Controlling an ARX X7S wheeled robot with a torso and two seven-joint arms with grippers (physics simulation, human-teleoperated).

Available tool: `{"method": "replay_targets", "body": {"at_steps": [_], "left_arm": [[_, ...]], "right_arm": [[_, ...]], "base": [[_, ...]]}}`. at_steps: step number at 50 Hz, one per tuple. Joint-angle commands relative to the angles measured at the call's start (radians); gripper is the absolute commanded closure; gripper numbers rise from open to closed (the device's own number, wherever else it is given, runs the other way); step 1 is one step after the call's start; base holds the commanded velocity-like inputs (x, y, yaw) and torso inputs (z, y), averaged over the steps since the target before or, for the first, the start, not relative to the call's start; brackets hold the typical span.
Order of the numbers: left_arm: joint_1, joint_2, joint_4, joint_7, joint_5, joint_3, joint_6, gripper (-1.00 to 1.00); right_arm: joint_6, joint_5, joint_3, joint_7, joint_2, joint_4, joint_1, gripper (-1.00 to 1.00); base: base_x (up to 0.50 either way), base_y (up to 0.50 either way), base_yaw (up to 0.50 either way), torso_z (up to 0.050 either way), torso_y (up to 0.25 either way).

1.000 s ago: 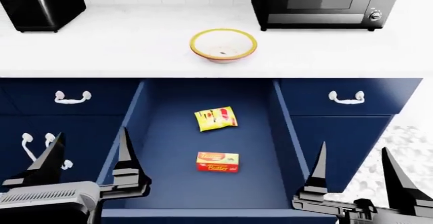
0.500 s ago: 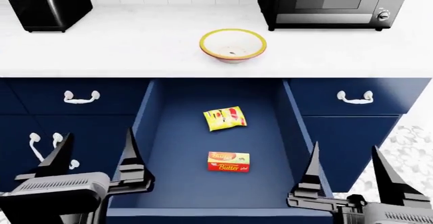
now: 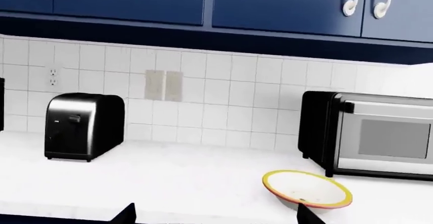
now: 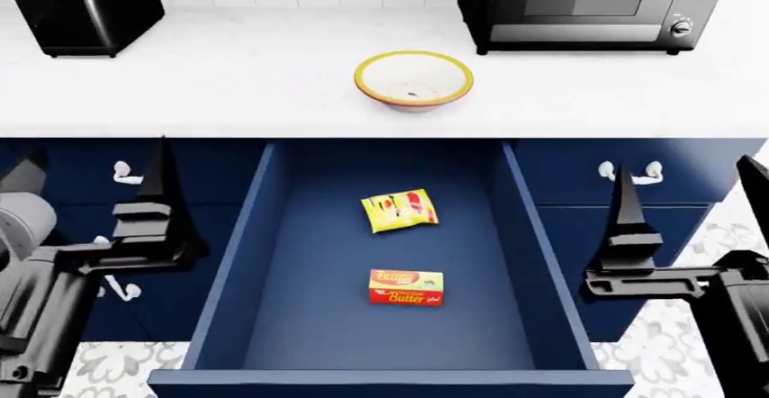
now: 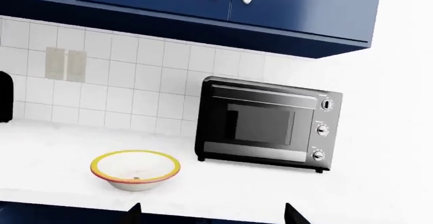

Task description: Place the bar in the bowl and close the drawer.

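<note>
Right now the drawer (image 4: 391,272) stands pulled wide out below the white worktop (image 4: 240,83), its navy floor showing. On that floor lies the bar (image 4: 406,287), flat, with its "Butter" lettering facing up, between the two sets of fingers and lower than their tips in the head view. A flat yellow snack packet (image 4: 399,211) lies just behind it, farther in toward the worktop, apart from the bar.

The left gripper (image 4: 90,195) is raised outside the drawer's left wall, fingers (image 4: 157,191) pointing up toward the worktop edge; they are spread apart and hold nothing. The right gripper (image 4: 691,204) is raised outside the drawer's right wall, its fingers (image 4: 628,213) likewise parted and empty.

The bowl (image 4: 413,80) sits upright on the worktop, beyond the fingertips of both arms and roughly midway between them. In the left wrist view the bowl (image 3: 308,189) shows just past the two dark fingertips, near a black toaster oven (image 3: 368,135), with a black toaster (image 3: 84,126) well off to the other side. In the right wrist view the bowl (image 5: 135,169) again lies just past the fingertips, beside the toaster oven (image 5: 267,123).
</note>
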Motion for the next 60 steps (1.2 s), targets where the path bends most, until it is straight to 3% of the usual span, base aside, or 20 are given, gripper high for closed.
{"method": "replay_targets", "body": {"at_steps": [1, 14, 45, 60], "left_arm": [[-0.221, -0.221, -0.009, -0.174, -0.402, 0.010, -0.014, -1.00], [-0.502, -0.269, -0.135, -0.180, -0.624, 0.117, -0.069, -1.00], [-0.489, -0.281, -0.138, -0.192, -0.632, 0.107, -0.071, -1.00], [-0.478, -0.286, -0.137, -0.191, -0.635, 0.100, -0.071, -1.00]], "right_arm": [[0.060, 0.286, -0.020, 0.083, 0.173, -0.011, 0.208, -1.00], [0.250, 0.547, -0.172, 0.081, 0.155, 0.078, 0.640, -1.00], [0.267, 0.546, -0.177, 0.082, 0.151, 0.068, 0.637, -1.00], [0.311, 0.596, -0.203, 0.084, 0.147, 0.068, 0.696, -1.00]], "base": [[0.00, 0.00, 0.00, 0.000, 0.000], [0.00, 0.00, 0.00, 0.000, 0.000], [0.49, 0.00, 0.00, 0.000, 0.000], [0.00, 0.00, 0.00, 0.000, 0.001]]}}
